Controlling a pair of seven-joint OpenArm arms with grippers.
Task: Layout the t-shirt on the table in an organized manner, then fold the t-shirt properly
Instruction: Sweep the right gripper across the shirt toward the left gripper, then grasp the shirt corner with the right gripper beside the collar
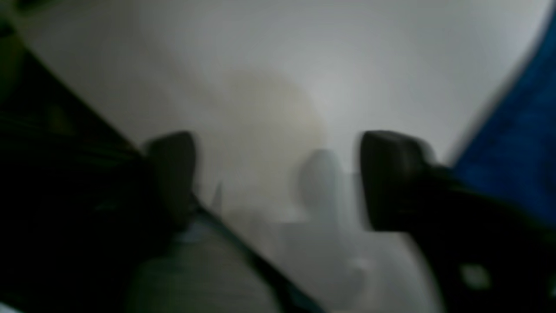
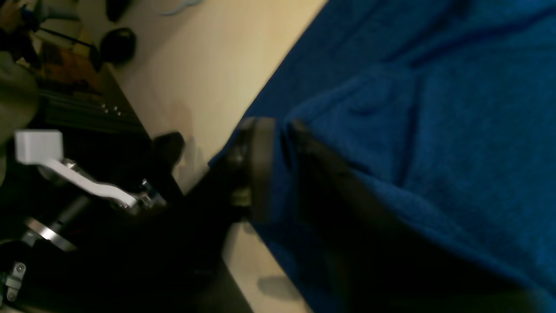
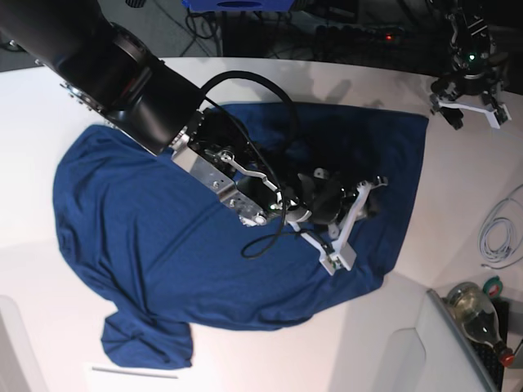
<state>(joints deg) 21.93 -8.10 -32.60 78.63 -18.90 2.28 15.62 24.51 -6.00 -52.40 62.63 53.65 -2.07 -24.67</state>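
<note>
The dark navy t-shirt (image 3: pixel 147 212) lies spread and wrinkled across the white table (image 3: pixel 49 98), with one sleeve bunched near the front edge. My right gripper (image 3: pixel 368 200) reaches over the shirt's right side. In the right wrist view its fingers (image 2: pixel 260 169) pinch a fold of the blue t-shirt (image 2: pixel 434 108) at the cloth's edge. My left gripper (image 3: pixel 467 110) hovers at the far right corner, off the shirt. The blurred left wrist view shows the left gripper (image 1: pixel 278 178) open over bare table (image 1: pixel 282 65), nothing between its fingers, with the t-shirt (image 1: pixel 521 130) at the right edge.
A white cable (image 3: pixel 498 233) loops at the table's right edge. A glass bottle (image 3: pixel 478 314) lies beyond the near right corner, next to a grey panel (image 3: pixel 409 359). Dark equipment and cables sit behind the far edge.
</note>
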